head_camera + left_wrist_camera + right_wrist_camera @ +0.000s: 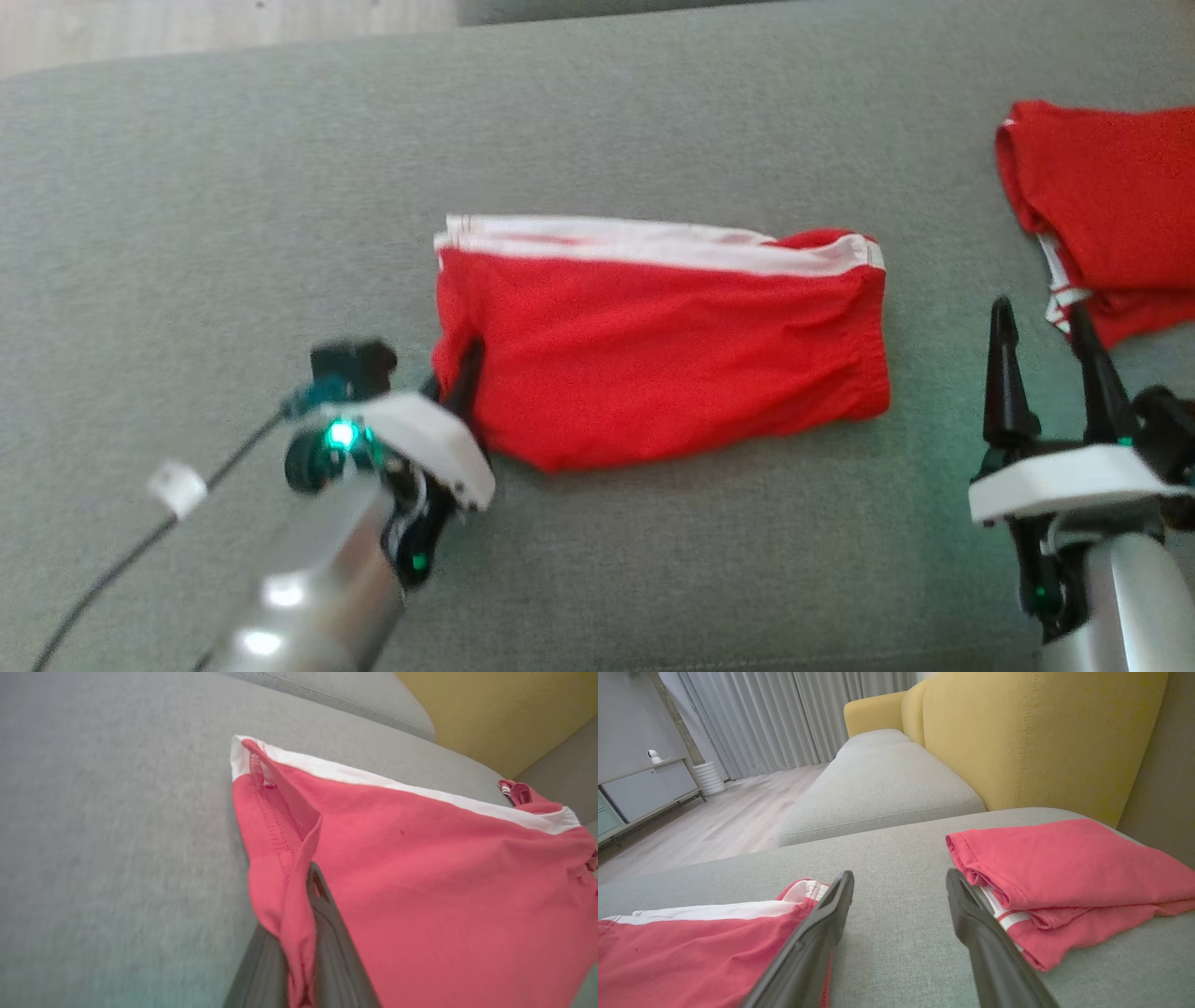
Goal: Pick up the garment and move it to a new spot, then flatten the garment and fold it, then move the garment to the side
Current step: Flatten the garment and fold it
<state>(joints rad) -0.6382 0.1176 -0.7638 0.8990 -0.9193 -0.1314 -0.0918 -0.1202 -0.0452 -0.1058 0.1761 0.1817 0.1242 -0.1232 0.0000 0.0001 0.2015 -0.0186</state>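
On the grey cushion (233,187): the red garment (663,345) is lying folded at the middle, its white band running along the far edge.
Long axis: it is running left to right across the head view, so a sideways drag would be going along its length.
Left gripper (464,369): it is pinching the garment's left end, with its fingers closed on a fold of red cloth.
Right gripper (1050,364): it is standing wide and holding nothing, hovering off the garment's right end.
Nearer arm: the left is touching the cloth, while the right is sitting apart from it.
Likely step: the robot is probably straightening the folded piece, judging by its shape.
Count: two red garments are lying here, the second garment (1111,215) resting folded at the far right, and two grippers are working.
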